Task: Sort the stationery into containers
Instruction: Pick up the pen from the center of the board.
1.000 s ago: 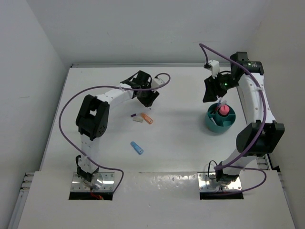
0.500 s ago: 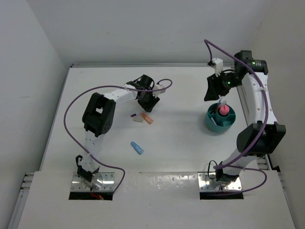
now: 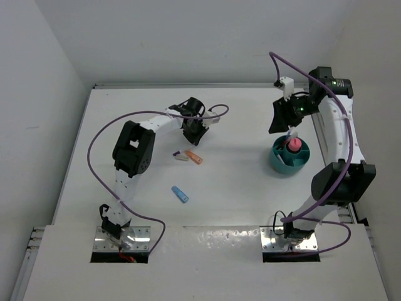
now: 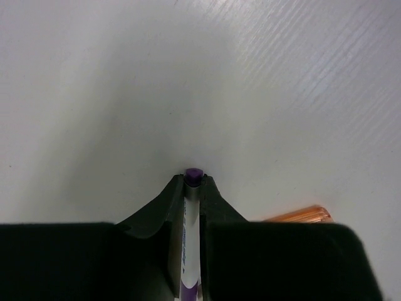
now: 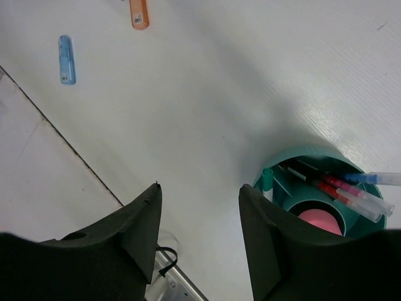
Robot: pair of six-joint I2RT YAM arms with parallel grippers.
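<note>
My left gripper (image 4: 193, 182) is shut on a thin white pen (image 4: 192, 216) with a purple tip, low over the table; in the top view the pen sticks out from this gripper (image 3: 194, 132). An orange stick (image 3: 194, 157) and a beige eraser (image 3: 182, 157) lie just in front of it, and a blue stick (image 3: 180, 194) lies nearer the arm bases. The teal organiser cup (image 3: 290, 157) holds a pink marker (image 5: 319, 219), red and blue pens (image 5: 341, 188) and a teal pen (image 5: 267, 179). My right gripper (image 5: 200, 186) hangs open and empty well above the cup's rim (image 5: 301, 153).
The orange stick (image 4: 301, 215) shows at the right of the left fingers. A purple end of the held pen lies by the eraser. The table's front edge and the metal base plates (image 3: 285, 240) are near the bottom. Walls close in the table on three sides.
The left gripper has come down slightly and shut on the white pen. The right arm shifted a little to the right early on, then held still with its jaws open.
</note>
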